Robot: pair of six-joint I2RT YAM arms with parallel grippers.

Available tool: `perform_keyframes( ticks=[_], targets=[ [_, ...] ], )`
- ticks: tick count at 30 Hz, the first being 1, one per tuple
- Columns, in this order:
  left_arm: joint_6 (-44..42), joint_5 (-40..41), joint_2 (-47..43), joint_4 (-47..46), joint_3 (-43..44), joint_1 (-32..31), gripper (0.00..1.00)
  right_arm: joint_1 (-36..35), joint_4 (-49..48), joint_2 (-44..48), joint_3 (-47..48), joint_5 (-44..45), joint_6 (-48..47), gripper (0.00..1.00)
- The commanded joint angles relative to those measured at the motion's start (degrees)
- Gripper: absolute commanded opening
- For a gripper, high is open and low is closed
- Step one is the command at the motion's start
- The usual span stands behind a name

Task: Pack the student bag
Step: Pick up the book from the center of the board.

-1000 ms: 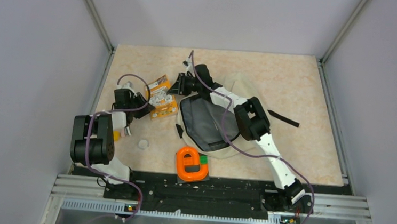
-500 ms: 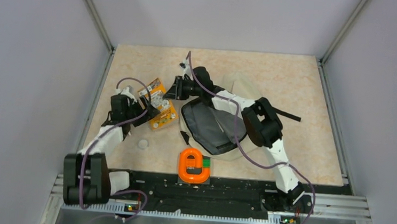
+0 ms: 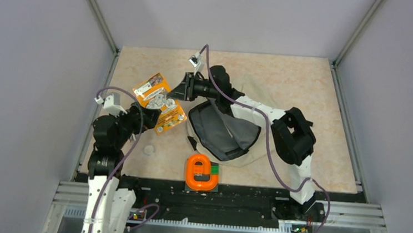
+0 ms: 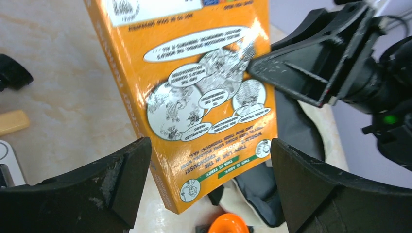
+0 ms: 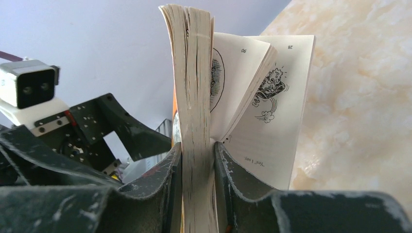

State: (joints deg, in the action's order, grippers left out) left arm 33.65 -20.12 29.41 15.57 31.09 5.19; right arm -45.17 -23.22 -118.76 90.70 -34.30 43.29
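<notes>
In the top external view the student bag (image 3: 222, 131) is seen lying on the surface (image 3: 307, 85) right of centre, under the forearm of the right arm, with its mouth spread so that the dark grey lining is exposed. An orange book (image 3: 158, 99) is held just left of the bag, outside it, with the right gripper (image 3: 182, 89) at its right edge and the left gripper (image 3: 145, 117) at its near end. An orange and green object (image 3: 201, 172) is placed near the front edge, just in front of the bag, and a small white disc (image 3: 148, 150) lies to its left.

How either gripper stands is not made clear from above; that is supplied by the wrist views. In the left wrist view the fingers (image 4: 97, 184) of the left gripper (image 4: 211, 150) are shown wide apart, with the book's cartoon-printed back cover (image 4: 204, 97) filling the space beyond them and nothing pinched. The tip of the right gripper (image 4: 257, 68) is seen there pressed against the cover, and part of the bag's lining (image 4: 291, 126) shows behind the book.

In the right wrist view the right gripper (image 5: 198, 150) is shown clamped on the book's block of pages (image 5: 194, 97), which stands upright while a few pages fan out to the right. Printed drawings and page numbers are revealed only here. Whether the book's lower corner touches the surface cannot be told from any view.
</notes>
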Motion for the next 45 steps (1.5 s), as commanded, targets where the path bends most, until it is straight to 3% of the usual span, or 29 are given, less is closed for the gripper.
perform_keyframes(
  ticks=[1, 6, 12, 21, 28, 32, 38, 42, 43, 45],
  targets=[
    [1.94, -2.58, -2.10, 3.80, 6.40, -0.10, 0.97, -0.35, -6.60, 9.82, -1.94, -1.40, -0.40, 0.00],
    [2.39, -2.46, -1.03, 8.77, 9.30, -0.10, 0.97, 0.70, -6.27, 15.95, -6.13, -0.35, -2.29, 0.00],
    [5.08, -2.72, -2.45, 6.99, 8.95, -0.09, 0.97, 1.92, -6.76, 23.68, -12.44, 0.58, -3.47, 0.00],
    [16.99, -17.69, -2.27, -11.32, 3.79, -0.10, 0.90, 2.01, -10.36, 30.10, -17.24, -2.16, -1.29, 0.00],
    [22.22, -23.70, -1.82, -22.18, 2.50, -0.09, 0.86, 2.02, -8.85, 31.25, -17.61, -3.98, -1.62, 0.00],
    [26.59, -25.96, -0.18, -30.06, 0.71, -0.18, 0.63, 1.84, -7.57, 31.31, -17.81, -4.28, -2.24, 0.00],
    [24.83, -25.13, -0.87, -30.47, 1.32, -0.16, 0.11, 1.96, 2.09, 32.95, -18.84, 1.07, -7.41, 0.01],
    [25.81, -23.88, -1.20, -32.85, 1.98, -0.16, 0.00, 3.06, 2.26, 34.97, -22.89, 2.31, -7.48, 0.40],
    [26.38, -23.79, -1.17, -33.83, 2.26, -0.17, 0.00, 3.41, 1.37, 35.52, -24.37, 2.20, -6.90, 0.52],
    [27.11, -23.66, -0.99, -35.04, 2.91, -0.18, 0.00, 3.75, -0.61, 36.54, -27.52, 1.35, -5.93, 0.69]
  ],
)
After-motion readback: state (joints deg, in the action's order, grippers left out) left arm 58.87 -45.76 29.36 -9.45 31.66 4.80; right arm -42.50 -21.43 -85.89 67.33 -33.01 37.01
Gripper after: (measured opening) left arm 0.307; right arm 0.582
